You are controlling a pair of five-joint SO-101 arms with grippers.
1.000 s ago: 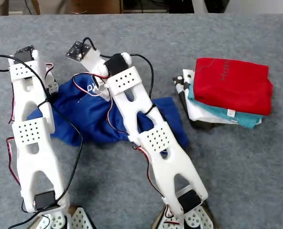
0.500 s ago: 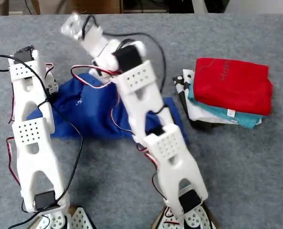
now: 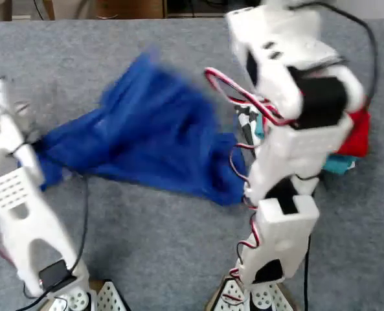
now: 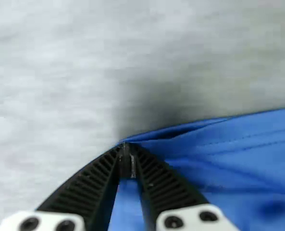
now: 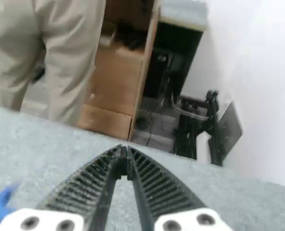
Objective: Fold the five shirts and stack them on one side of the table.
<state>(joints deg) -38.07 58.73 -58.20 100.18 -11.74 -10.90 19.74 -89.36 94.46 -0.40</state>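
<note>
Step in hand: opening out the last loose piece, a royal-blue cotton shirt (image 3: 153,136), before folding it, as I judge it, since a stack of folded shirts (image 3: 360,133) already sits at the table's right side
Next move: calls for the right arm (image 3: 289,149) to come down onto the opposite edge of the cloth, so both can pull it taut and flat; one held edge would only drag it
Left gripper (image 4: 125,155): black ribbed fingers clamped together on an edge of the blue shirt, low over the table
Left arm (image 3: 13,194): white printed plastic with perforated panels and loose red and black wires, at the table's left
Grey felt-like table cover (image 3: 146,253): matt and slightly fuzzy, likely to catch cloth dragged across it
Blue shirt, shape: a rumpled, uneven fan from the left gripper's side across the middle of the table, soft and limp, unfolded; a stitched hem shows in the left wrist view
Right arm, pose: stands tall at the right, in front of the stack in the high view
Right gripper (image 5: 123,153): fingers together with nothing seen between them, pointing out past the far table edge
Stack, make-up: a red shirt on top, a teal edge beneath, mostly hidden behind the right arm
Wooden cabinet (image 5: 118,91): beyond the table, plain brown boards
</note>
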